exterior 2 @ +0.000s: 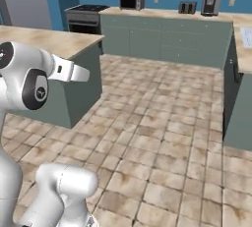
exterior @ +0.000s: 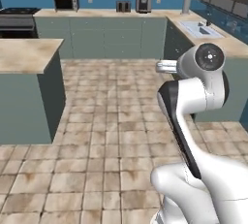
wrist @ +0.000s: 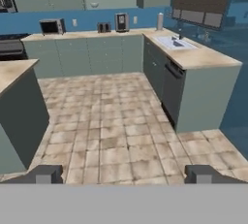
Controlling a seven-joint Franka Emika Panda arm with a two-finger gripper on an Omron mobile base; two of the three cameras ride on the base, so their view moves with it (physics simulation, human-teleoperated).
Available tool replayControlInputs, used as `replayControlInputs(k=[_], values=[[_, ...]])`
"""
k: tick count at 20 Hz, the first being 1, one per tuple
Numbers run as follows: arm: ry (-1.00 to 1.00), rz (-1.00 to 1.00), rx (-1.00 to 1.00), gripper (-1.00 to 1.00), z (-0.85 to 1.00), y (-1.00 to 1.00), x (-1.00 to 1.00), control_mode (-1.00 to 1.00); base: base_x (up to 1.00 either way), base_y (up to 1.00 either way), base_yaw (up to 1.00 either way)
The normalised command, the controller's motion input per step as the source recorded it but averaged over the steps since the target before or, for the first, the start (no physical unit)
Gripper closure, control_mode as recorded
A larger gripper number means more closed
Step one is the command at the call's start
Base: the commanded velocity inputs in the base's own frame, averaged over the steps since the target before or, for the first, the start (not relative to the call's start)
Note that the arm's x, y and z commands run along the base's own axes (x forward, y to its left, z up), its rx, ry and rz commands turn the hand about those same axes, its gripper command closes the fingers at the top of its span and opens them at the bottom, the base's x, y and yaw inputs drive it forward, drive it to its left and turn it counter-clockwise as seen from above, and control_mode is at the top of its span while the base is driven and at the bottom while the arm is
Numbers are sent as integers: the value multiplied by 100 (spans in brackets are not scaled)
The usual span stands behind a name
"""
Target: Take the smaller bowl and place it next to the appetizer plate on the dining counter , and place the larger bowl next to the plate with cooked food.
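Note:
My gripper point(wrist: 125, 174) is open, its two dark fingertips point(wrist: 48, 174) standing wide apart with nothing between them. It looks out over a tiled kitchen floor point(wrist: 116, 131). My white arm point(exterior: 198, 87) rises folded above the base. Both bowls, both plates and the dining counter are out of view.
An island point(exterior: 26, 53) with a beige marble-patterned top and grey-green base stands to the left. The back counter point(exterior: 101, 13) carries a microwave point(exterior: 65, 1), a toaster point(exterior: 123, 6) and a coffee machine point(exterior: 143, 1). A counter with a sink point(wrist: 175, 42) runs along the right.

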Motion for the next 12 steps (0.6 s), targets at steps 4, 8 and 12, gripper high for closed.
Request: replayControlInputs(k=[4, 8, 12], values=[[0, 0, 0, -100, 0, 0, 0, 100, 100, -53, 2], [0, 0, 0, -100, 0, 0, 0, 100, 100, -62, 2], [0, 0, 0, -100, 0, 0, 0, 100, 100, -63, 1]])
